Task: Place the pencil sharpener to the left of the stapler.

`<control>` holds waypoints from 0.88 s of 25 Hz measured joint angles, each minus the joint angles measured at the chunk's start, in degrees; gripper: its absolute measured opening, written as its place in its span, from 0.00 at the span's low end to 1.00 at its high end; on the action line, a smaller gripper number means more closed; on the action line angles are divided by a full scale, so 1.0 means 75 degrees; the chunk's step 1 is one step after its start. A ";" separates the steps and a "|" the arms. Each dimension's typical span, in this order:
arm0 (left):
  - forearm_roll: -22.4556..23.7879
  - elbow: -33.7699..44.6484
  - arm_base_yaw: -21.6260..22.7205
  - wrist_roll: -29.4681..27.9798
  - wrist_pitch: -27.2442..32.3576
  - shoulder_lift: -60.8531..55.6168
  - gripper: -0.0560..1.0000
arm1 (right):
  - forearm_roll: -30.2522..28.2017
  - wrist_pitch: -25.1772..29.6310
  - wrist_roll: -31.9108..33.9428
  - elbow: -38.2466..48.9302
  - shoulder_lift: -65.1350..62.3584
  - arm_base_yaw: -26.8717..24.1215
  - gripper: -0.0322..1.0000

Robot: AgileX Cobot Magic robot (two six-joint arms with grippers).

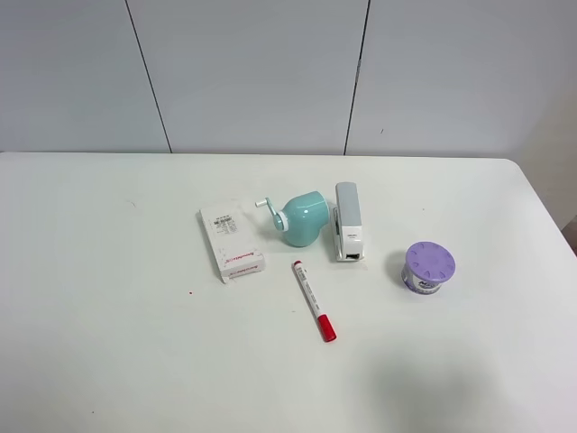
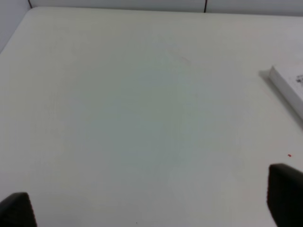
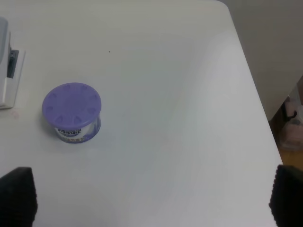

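The light-teal pencil sharpener (image 1: 302, 218) lies on the white table with its small crank pointing left. Its right side is close against the slim white stapler (image 1: 348, 221), whose end also shows at the edge of the right wrist view (image 3: 7, 71). Neither arm appears in the exterior high view. In the left wrist view my left gripper (image 2: 151, 203) is open over bare table, far from both objects. My right gripper (image 3: 152, 196) is also open, with its dark fingertips (image 3: 16, 196) wide apart and nothing between them.
A flat white box with red print (image 1: 231, 240) lies left of the sharpener, its corner showing in the left wrist view (image 2: 289, 85). A red-capped marker (image 1: 313, 299) lies in front. A purple-lidded tub (image 1: 428, 267) (image 3: 72, 111) stands right of the stapler. The table's right edge (image 3: 255, 94) is near.
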 joint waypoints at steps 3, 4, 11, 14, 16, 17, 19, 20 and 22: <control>0.0000 0.0000 -0.0008 0.0014 0.0000 0.0000 0.99 | 0.0000 0.0000 0.0000 0.0000 0.0000 0.0000 0.99; 0.0000 0.0000 -0.0008 0.0014 0.0000 0.0000 0.99 | 0.0000 0.0000 0.0000 0.0000 0.0000 0.0000 0.99; 0.0000 0.0000 -0.0008 0.0017 0.0000 0.0000 0.99 | 0.0000 0.0000 0.0000 0.0000 0.0000 0.0000 0.99; 0.0000 0.0000 -0.0008 0.0017 0.0000 0.0000 0.99 | 0.0000 0.0000 0.0000 0.0000 0.0000 0.0000 0.99; 0.0000 0.0000 -0.0008 0.0017 0.0000 0.0000 0.99 | 0.0000 0.0000 0.0000 0.0000 0.0000 0.0000 0.99; 0.0000 0.0000 -0.0008 0.0017 0.0000 0.0000 0.99 | 0.0000 0.0000 0.0000 0.0000 0.0000 0.0000 0.99; 0.0019 0.0000 -0.0008 0.0017 0.0000 0.0000 0.99 | 0.0000 0.0000 0.0000 0.0000 0.0000 0.0000 0.99; 0.0045 0.0000 -0.0008 0.0017 0.0000 0.0000 0.99 | 0.0000 0.0000 0.0000 0.0000 0.0000 0.0000 0.99; 0.0117 0.0000 -0.0008 0.0017 0.0000 0.0000 0.99 | 0.0000 0.0000 0.0000 0.0000 0.0000 0.0000 0.99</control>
